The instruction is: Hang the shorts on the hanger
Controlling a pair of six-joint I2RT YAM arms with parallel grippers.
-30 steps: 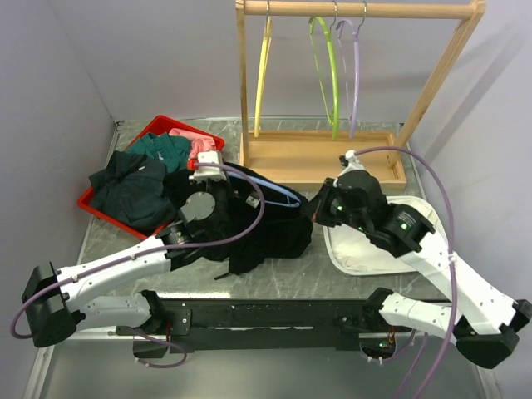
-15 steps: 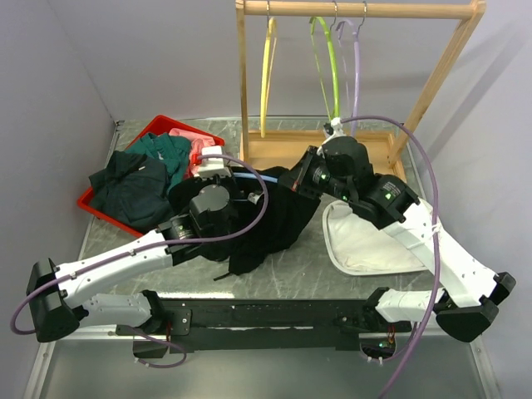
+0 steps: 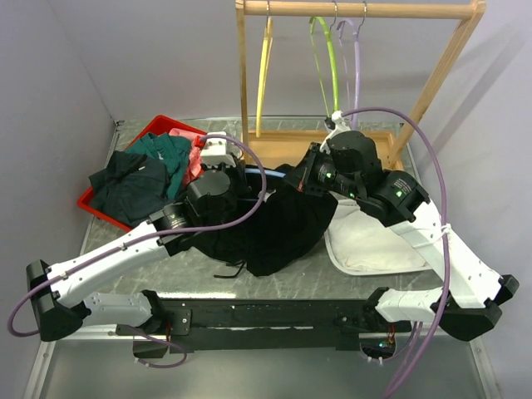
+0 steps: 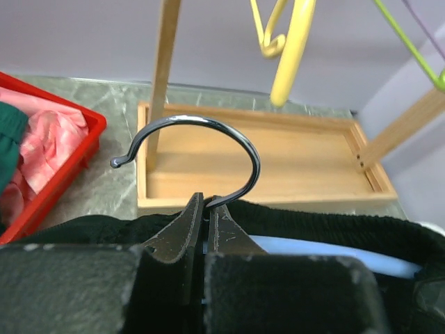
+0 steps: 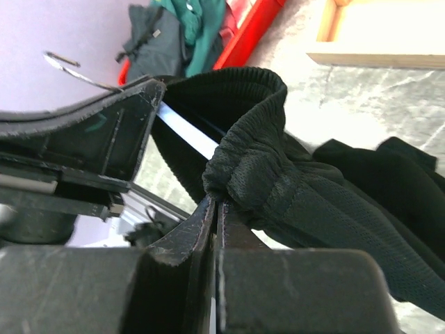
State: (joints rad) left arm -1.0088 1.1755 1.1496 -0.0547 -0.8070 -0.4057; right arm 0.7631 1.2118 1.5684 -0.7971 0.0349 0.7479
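The black shorts (image 3: 283, 224) hang bunched between both arms above the table's middle. My left gripper (image 4: 206, 203) is shut on the neck of the hanger's metal hook (image 4: 208, 132). The light-blue hanger (image 4: 327, 252) runs off to the right, behind the shorts' ribbed waistband (image 4: 313, 217). My right gripper (image 5: 217, 202) is shut on a gathered fold of that waistband (image 5: 250, 174). The blue hanger arm (image 5: 188, 130) passes inside the waistband's opening. In the top view the left gripper (image 3: 233, 173) and right gripper (image 3: 298, 179) face each other in front of the rack.
A wooden rack (image 3: 332, 158) stands just behind the grippers, with yellow (image 3: 263, 66), green (image 3: 330, 66) and lilac (image 3: 357, 66) hangers on its bar. A red bin (image 3: 91, 202) of dark green and pink clothes sits at left. A white cloth (image 3: 366, 245) lies at right.
My right gripper has carried the waistband up and back toward the rack. The left gripper has raised the hanger slightly. The shorts now hang stretched between them.
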